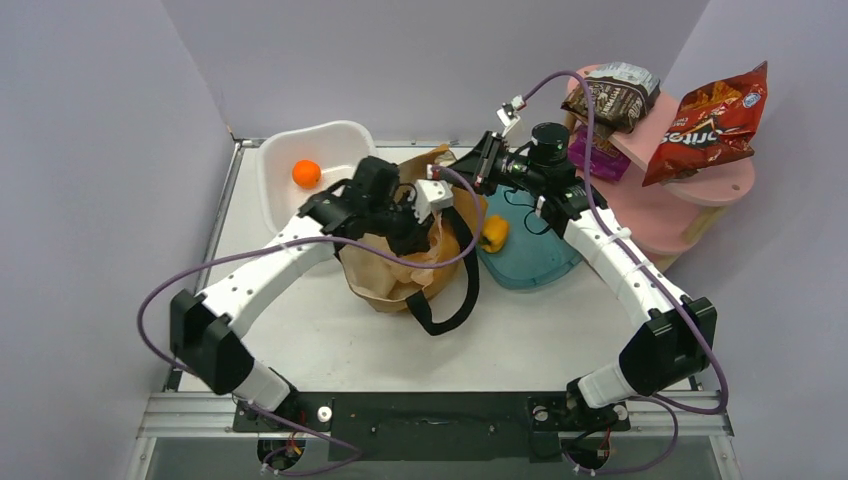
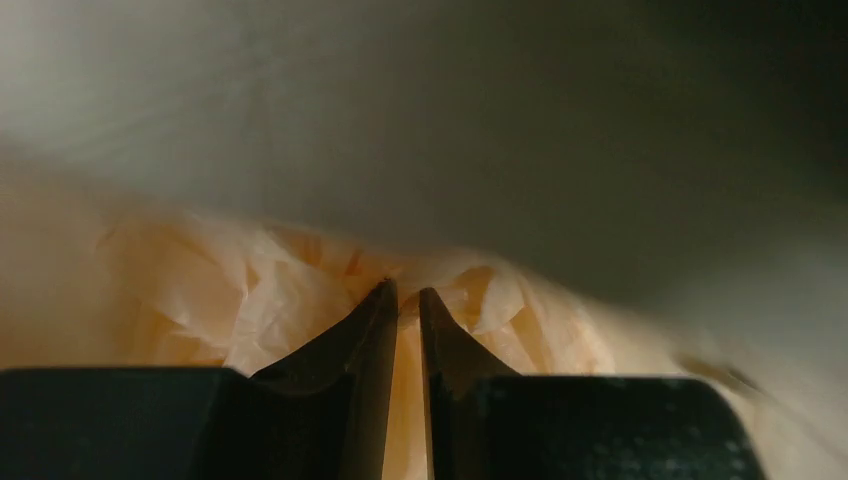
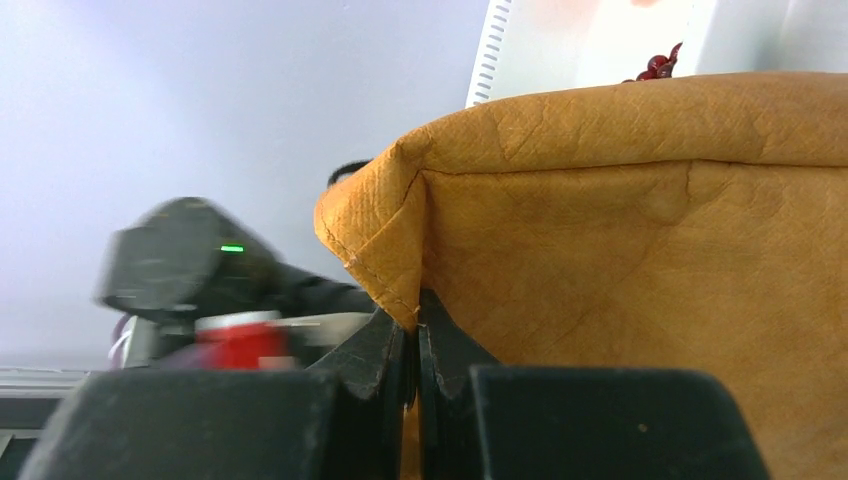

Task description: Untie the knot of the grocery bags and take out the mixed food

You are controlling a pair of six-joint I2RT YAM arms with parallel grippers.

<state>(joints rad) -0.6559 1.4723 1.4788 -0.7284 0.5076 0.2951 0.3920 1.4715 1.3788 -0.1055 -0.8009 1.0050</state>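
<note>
**Position.** The tote (image 3: 620,250) stands mouth up near the middle of the table (image 1: 330,340), toward the far edge. The plastic bag (image 2: 250,290) lies crumpled inside it. No knot is visible in any view.

**Right gripper (image 3: 412,300).** The fingers are closed on the stitched corner of the tote rim. The canvas looks stiff enough to stand by itself, but it probably folds under load. The seam is the firmest place to hold, and a grip there holds the mouth open.

**Left gripper (image 2: 407,290).** It reaches down into the tote. The fingers are narrow, with a fold of the plastic bag between the tips. The film is thin and light, likely slippery, and may tear. Take it at a bunched fold or a loop handle, never at a single layer. The contents are hidden, so treat the weight as unknown and pull slowly.

**Food outside the bags.**
- An orange (image 1: 306,173) lies in the white tub (image 1: 340,135) at the far left corner.
- A pepper (image 1: 494,233) lies on the teal tub (image 1: 540,265), just right of the tote.
- A chip bag (image 1: 710,125) and a brown snack bag (image 1: 620,98) rest on the pink shelf (image 1: 700,190) at the far right corner.
</note>
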